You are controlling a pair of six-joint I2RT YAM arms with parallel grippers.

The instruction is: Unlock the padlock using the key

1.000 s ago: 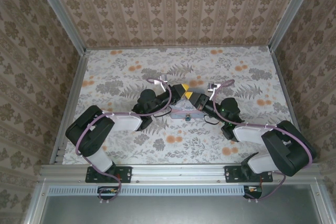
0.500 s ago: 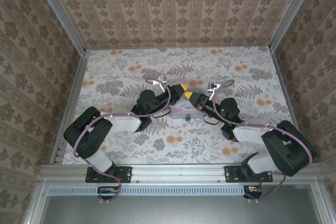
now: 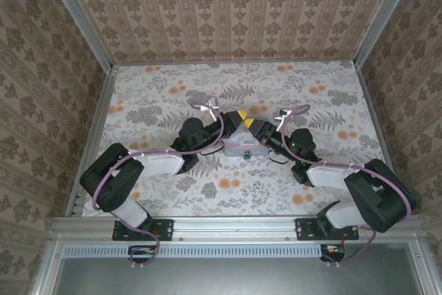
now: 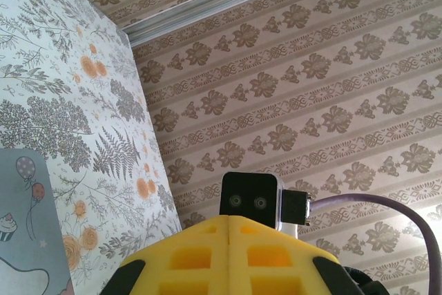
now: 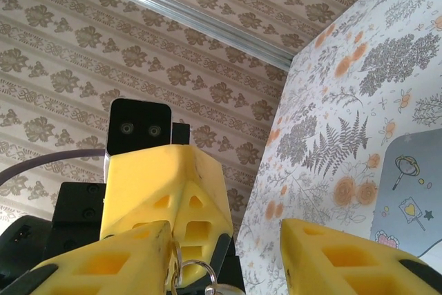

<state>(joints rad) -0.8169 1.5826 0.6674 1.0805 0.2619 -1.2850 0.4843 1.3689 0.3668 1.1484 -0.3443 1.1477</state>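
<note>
The step in hand looks like securing the key. Above the tin [image 3: 238,147], the left gripper [image 3: 238,116] has its jaws pressed shut. The right gripper [image 3: 253,126] has its jaws apart and empty, with a key ring [image 5: 188,269] dangling beside them. The padlock [image 3: 245,156] sits at the tin's near edge. The next move probably calls for gripping the key firmly and lining it up with the keyhole.

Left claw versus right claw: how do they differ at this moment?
The left claw is shut, yellow pads pressed together; the right claw stands open, a gap between its fingers. The left claw points toward the right, the right claw toward the left, with a metal ring hanging by its finger. Both are yellow-fingered, tips close together near the tin.
</note>
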